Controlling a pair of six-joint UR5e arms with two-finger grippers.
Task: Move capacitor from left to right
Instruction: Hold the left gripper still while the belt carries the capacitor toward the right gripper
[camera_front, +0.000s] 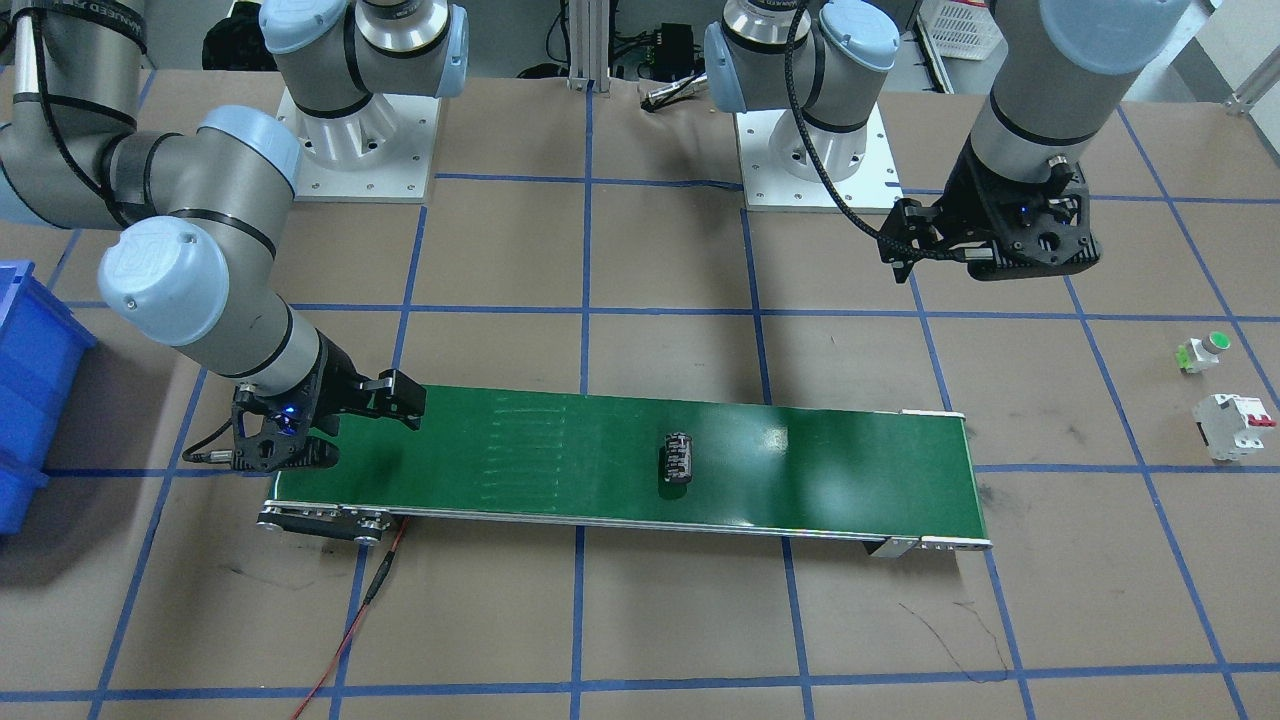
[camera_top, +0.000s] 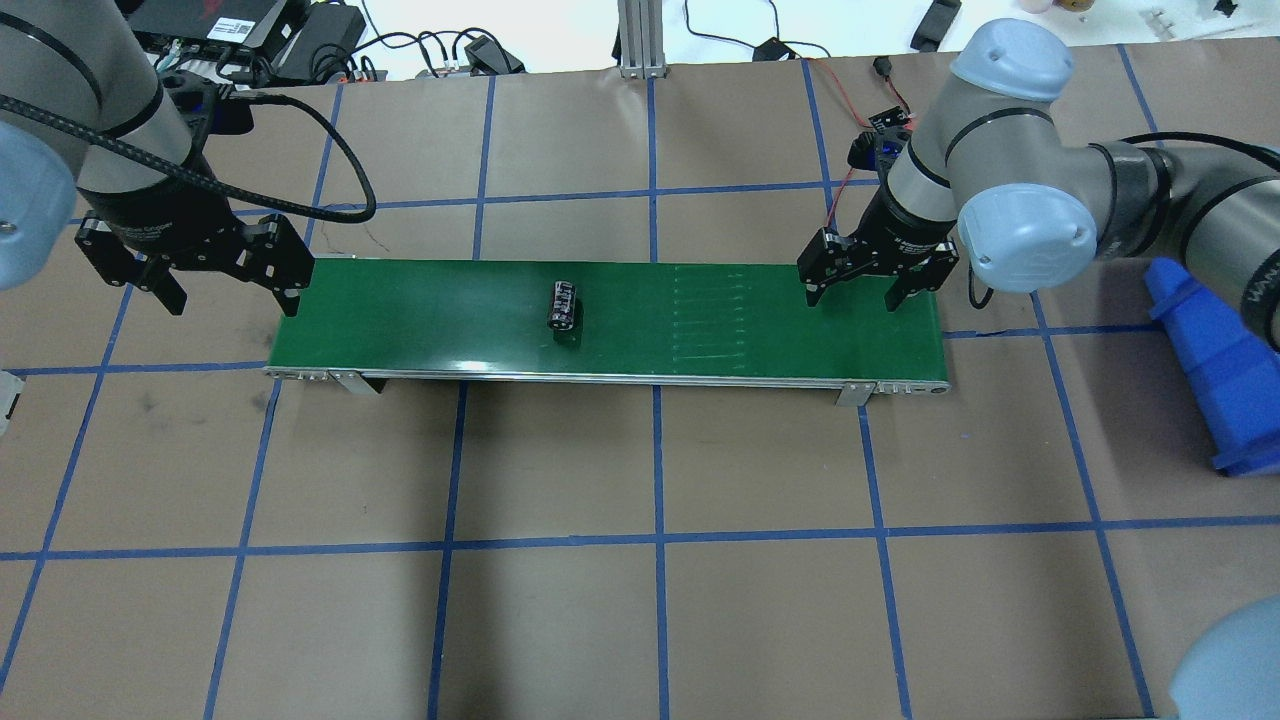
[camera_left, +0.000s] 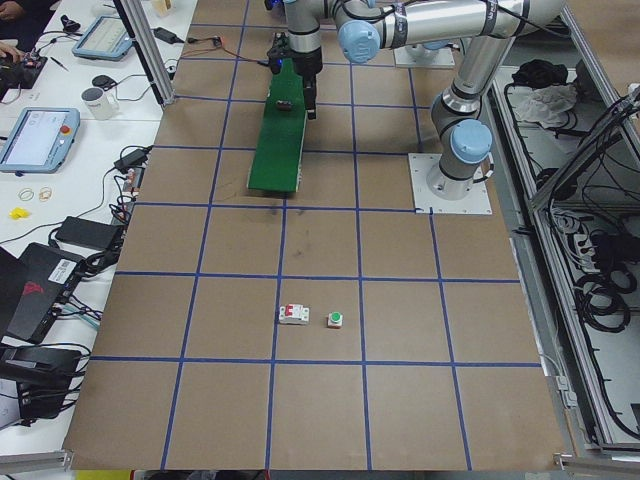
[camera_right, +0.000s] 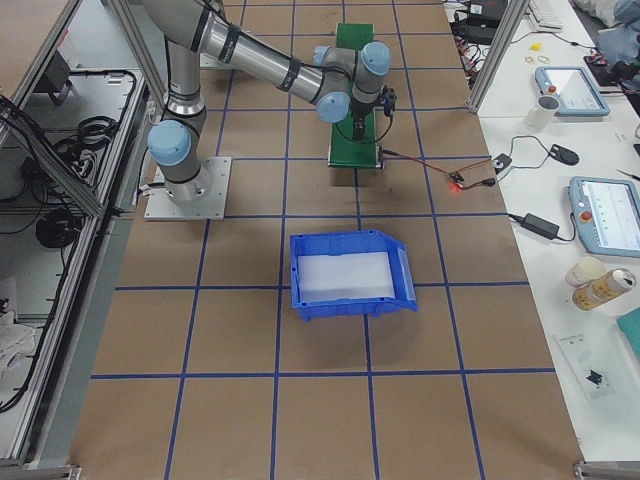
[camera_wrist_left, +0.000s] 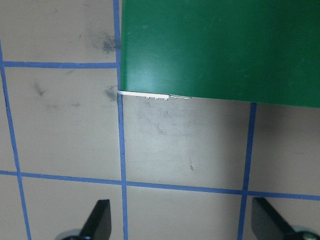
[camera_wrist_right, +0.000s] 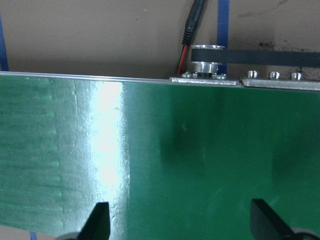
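The capacitor is a small dark cylinder with pale markings. It lies on its side near the middle of the green conveyor belt, and in the overhead view it sits a little left of centre on the belt. My left gripper is open and empty, above the table just off the belt's left end. My right gripper is open and empty, low over the belt's right end. Both are well away from the capacitor.
A blue bin lies on the table beyond the belt's right end. A green-capped push button and a white breaker with red switches sit on the table far to my left. A red wire trails from the belt's motor end.
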